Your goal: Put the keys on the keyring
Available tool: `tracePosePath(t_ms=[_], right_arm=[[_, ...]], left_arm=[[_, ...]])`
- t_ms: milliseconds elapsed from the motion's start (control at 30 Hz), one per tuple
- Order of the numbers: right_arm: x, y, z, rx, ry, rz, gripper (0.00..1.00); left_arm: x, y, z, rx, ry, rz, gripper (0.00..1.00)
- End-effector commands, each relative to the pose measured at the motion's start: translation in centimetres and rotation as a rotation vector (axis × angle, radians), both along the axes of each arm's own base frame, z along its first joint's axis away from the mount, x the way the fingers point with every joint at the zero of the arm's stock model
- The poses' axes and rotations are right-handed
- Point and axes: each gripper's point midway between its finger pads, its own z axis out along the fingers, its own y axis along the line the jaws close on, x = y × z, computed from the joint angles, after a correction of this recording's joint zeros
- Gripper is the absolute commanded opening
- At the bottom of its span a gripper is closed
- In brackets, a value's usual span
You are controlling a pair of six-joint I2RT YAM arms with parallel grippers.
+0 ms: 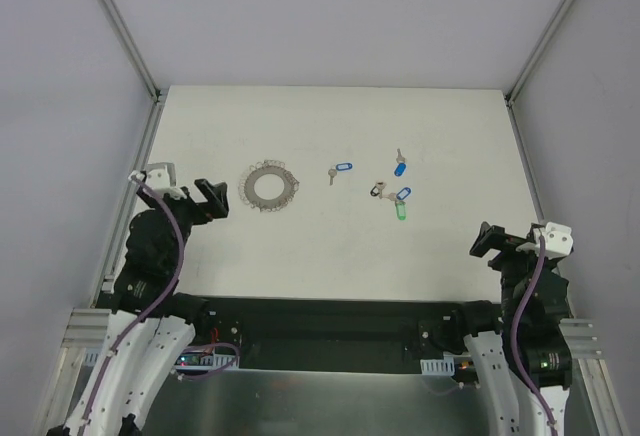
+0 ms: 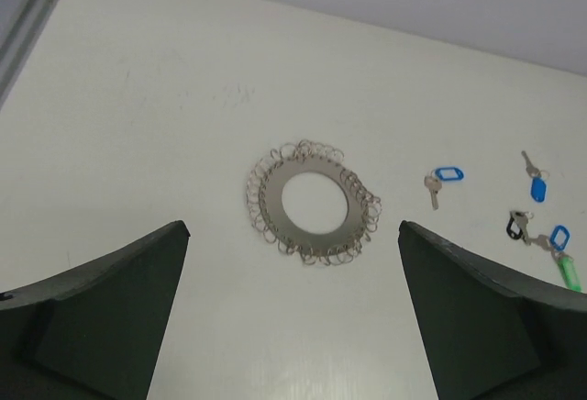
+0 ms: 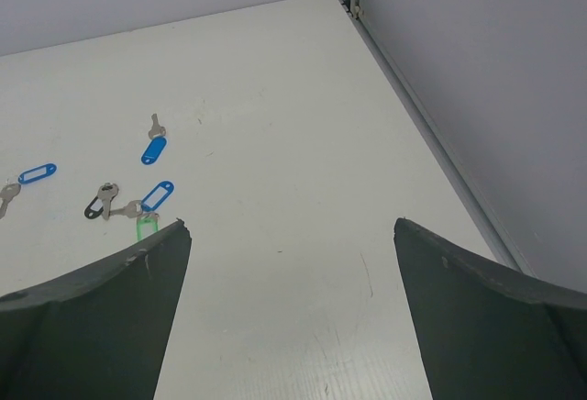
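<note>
Left gripper (image 1: 213,197) and right gripper (image 1: 490,242) both gape wide, empty. I'd go for the key (image 1: 341,170) just right of the keyring (image 1: 270,187) first, pinching low and square.

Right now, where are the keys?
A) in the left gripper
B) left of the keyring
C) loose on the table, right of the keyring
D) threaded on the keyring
C: the keys lie scattered to the right of the keyring, none touching it.
</note>
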Motion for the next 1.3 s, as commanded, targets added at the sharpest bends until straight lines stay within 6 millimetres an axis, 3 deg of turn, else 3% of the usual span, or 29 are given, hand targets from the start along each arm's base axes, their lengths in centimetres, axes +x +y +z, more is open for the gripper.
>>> tracePosePath(t_ms=[0, 33, 100, 133, 200, 233, 400, 433, 533, 633, 767, 800, 1000, 1267], right_arm=[[-3.1, -0.8, 3.1, 0.028, -0.218, -0.016, 0.96], [-3.0, -0.8, 3.1, 0.031, -0.218, -0.013, 0.96], [-3.1, -0.9, 3.0, 0.028, -0.217, -0.016, 0.96], [-3.1, -0.9, 3.1, 0.028, -0.217, -0.012, 0.96], [-3.2, -1.2, 3.1, 0.031, -0.217, -0.025, 0.96], [-3.2, -1.3, 3.0, 0.031, -0.214, -0.032, 0.96], [-3.1, -1.3, 2.8, 0.027, -0.207, -0.024, 0.96], [-3.1, -1.2, 2.9, 0.026, -0.21, -0.02, 0.96], [-3.0, -1.0, 2.8, 0.021, -0.205, -0.003, 0.96], [-2.9, -1.0, 2.7, 0.021, -0.202, -0.001, 0.96], [-2.9, -0.9, 2.8, 0.022, -0.204, 0.007, 0.96], [-2.9, -0.9, 2.7, 0.02, -0.202, 0.007, 0.96], [-2.8, -0.9, 2.7, 0.02, -0.202, 0.008, 0.96], [-2.7, -0.7, 2.6, 0.019, -0.2, 0.016, 0.96]], left_arm=[[1.0, -0.7, -2.0, -0.042, 0.179, 0.014, 0.99], [1.6, -1.2, -3.4, -0.037, 0.255, 0.005, 0.99], [2.2, -1.9, -3.9, -0.057, 0.317, -0.011, 0.99], [2.7, -2.5, -5.6, -0.053, 0.404, -0.026, 0.99], [3.4, -3.2, -6.0, -0.081, 0.462, -0.032, 0.99], [4.0, -3.7, -7.5, -0.083, 0.532, -0.035, 0.99], [6.1, -5.0, -10.3, -0.152, 0.683, 0.003, 0.99], [6.5, -5.2, -11.9, -0.149, 0.745, 0.016, 0.99], [7.7, -6.0, -14.0, -0.173, 0.833, 0.034, 0.98], [8.8, -6.2, -15.8, -0.165, 0.88, 0.075, 0.9], [9.9, -7.0, -17.2, -0.145, 0.911, 0.088, 0.67], [10.0, -7.1, -17.7, -0.132, 0.92, 0.091, 0.57], [10.7, -7.9, -19.0, -0.079, 0.938, 0.104, 0.37], [10.9, -8.2, -21.0, -0.029, 0.985, 0.11, 0.26]])
